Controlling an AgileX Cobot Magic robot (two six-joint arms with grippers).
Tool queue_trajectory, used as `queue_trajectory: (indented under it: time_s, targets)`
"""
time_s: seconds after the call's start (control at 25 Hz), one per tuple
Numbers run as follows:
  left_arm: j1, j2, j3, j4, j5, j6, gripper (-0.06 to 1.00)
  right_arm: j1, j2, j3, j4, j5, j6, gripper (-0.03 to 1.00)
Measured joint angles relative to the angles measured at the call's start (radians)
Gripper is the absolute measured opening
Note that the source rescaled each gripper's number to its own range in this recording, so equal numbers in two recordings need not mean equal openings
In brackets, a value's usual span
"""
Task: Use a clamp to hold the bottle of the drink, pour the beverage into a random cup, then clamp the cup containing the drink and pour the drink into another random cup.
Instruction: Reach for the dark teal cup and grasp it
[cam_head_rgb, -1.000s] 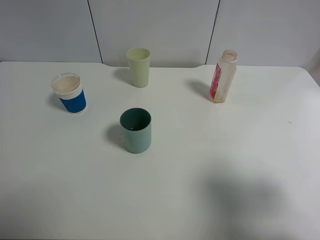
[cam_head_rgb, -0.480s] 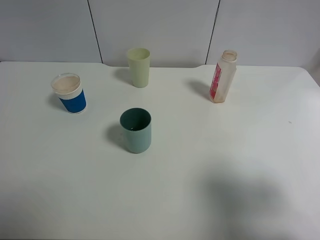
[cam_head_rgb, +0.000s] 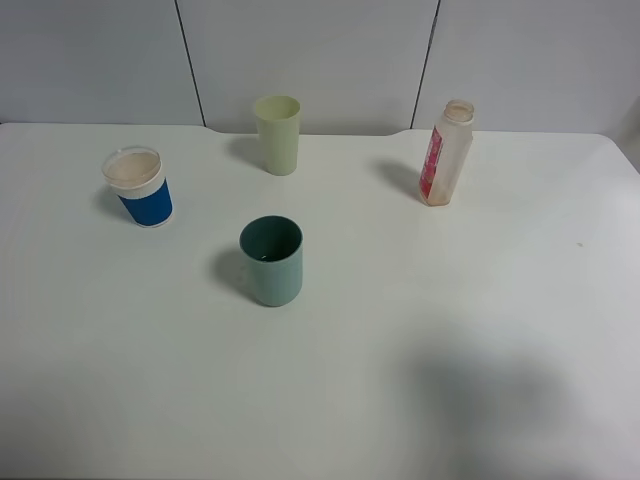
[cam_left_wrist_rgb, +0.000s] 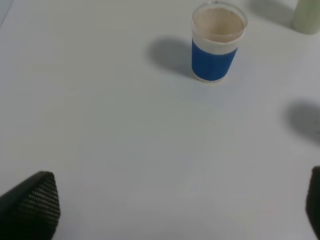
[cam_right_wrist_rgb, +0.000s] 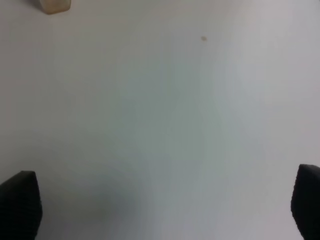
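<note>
Looks down on a blue-banded white cup (cam_left_wrist_rgb: 215, 42), upright on the white tabletop (cam_left_wrist_rgb: 100, 115), well beyond dark jaws spread wide apart.

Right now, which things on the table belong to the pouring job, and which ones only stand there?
For the job:
- bottle
- teal-green tumbler
- blue-banded white cup

Only standing there:
- pale yellow-green cup

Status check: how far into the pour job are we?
Done: nothing; bottle stands upright, ungripped. In hand: nothing; left gripper and right gripper are open and empty. Left: grab bottle, pour into teal cup, then teal cup into blue cup.
</note>
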Motion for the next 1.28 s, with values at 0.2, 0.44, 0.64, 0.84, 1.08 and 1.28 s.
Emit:
queue_trajectory:
  time_s: [0.2, 0.44, 0.64, 0.84, 1.08, 1.28]
  targets:
    - [0.000, 0.000, 0.000, 0.000, 0.000, 0.000, 1.00, 0.000, 0.000, 0.000, 0.000, 0.000, 0.000, 1.00]
    - [0.000, 0.000, 0.000, -0.009, 0.000, -0.003, 1.00, 0.000, 0.000, 0.000, 0.000, 0.000, 0.000, 1.00]
    - [0.000, 0.000, -0.015, -0.025, -0.106, -0.015, 1.00, 0.000, 0.000, 0.000, 0.000, 0.000, 0.000, 1.00]
    - [0.000, 0.112, -0.023, -0.051, -0.280, -0.015, 1.00, 0.000, 0.000, 0.000, 0.000, 0.000, 0.000, 1.00]
    - [0.000, 0.281, -0.023, -0.056, -0.374, 0.029, 1.00, 0.000, 0.000, 0.000, 0.000, 0.000, 0.000, 1.00]
    - [0.000, 0.449, -0.023, -0.153, -0.474, 0.144, 1.00, 0.000, 0.000, 0.000, 0.000, 0.000, 0.000, 1.00]
